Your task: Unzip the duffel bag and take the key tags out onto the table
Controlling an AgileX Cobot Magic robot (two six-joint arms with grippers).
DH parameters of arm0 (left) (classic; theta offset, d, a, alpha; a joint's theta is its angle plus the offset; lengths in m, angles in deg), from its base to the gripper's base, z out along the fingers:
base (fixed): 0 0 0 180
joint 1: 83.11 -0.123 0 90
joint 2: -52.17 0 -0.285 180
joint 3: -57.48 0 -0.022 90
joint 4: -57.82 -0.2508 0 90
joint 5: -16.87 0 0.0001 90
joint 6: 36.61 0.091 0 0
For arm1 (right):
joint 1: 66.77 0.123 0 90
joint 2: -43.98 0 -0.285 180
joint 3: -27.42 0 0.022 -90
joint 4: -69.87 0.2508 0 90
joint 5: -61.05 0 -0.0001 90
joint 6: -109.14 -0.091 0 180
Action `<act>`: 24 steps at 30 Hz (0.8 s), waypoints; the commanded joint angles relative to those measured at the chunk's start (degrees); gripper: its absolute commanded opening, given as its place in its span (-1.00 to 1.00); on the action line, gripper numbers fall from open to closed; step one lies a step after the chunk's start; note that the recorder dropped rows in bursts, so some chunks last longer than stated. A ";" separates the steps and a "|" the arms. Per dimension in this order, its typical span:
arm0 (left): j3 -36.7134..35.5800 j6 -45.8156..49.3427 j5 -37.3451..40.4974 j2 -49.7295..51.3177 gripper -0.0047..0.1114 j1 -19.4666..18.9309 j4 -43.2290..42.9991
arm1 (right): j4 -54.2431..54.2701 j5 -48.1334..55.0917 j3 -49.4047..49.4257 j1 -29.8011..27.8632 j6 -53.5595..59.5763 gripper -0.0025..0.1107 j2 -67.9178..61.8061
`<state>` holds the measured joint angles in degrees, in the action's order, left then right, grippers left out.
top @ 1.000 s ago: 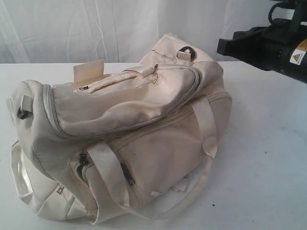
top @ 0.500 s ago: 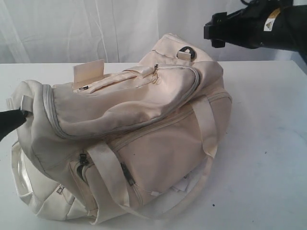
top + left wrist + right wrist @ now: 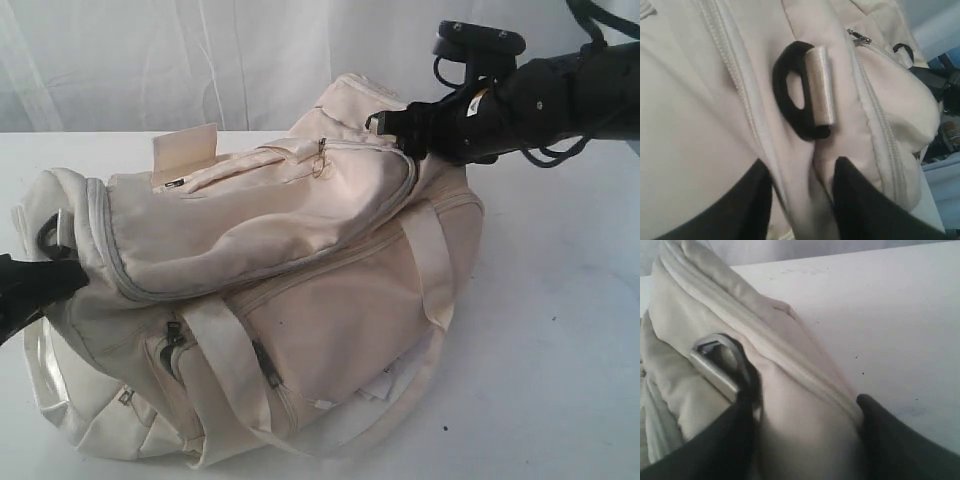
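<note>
The cream duffel bag (image 3: 300,260) lies on the white table (image 3: 560,300) with its grey main zipper (image 3: 250,268) closed. The key tags are hidden. My left gripper (image 3: 42,275) is at the bag's left end, just below a black D-ring (image 3: 50,235). In the left wrist view the left gripper (image 3: 801,167) is closing on a fold of bag fabric (image 3: 810,200) under that D-ring (image 3: 790,100). My right gripper (image 3: 400,125) is at the bag's far right end. There the right gripper (image 3: 804,407) has a bulge of fabric (image 3: 805,435) filling its jaws beside another D-ring (image 3: 720,365).
A small side pocket with a zipper pull (image 3: 322,148) sits on top of the bag. Webbing straps (image 3: 225,370) hang down its front. A white curtain (image 3: 200,50) closes the back. Bare table (image 3: 880,305) extends to the right of the bag.
Both arms came in from the sides, the right one dropping to the bag's right end and the left one reaching its left end. Both sets of jaws opened wide, then began closing onto fabric.
</note>
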<state>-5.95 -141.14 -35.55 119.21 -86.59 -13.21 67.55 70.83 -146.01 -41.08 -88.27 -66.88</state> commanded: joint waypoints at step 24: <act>11.11 -2.39 13.48 -0.19 -0.92 0.21 -12.94 | 3.99 49.18 5.41 -0.02 17.41 -0.96 31.80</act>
<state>4.30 -138.03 -25.42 119.58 -86.02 -18.58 72.47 116.61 -142.27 -40.40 -73.15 -40.50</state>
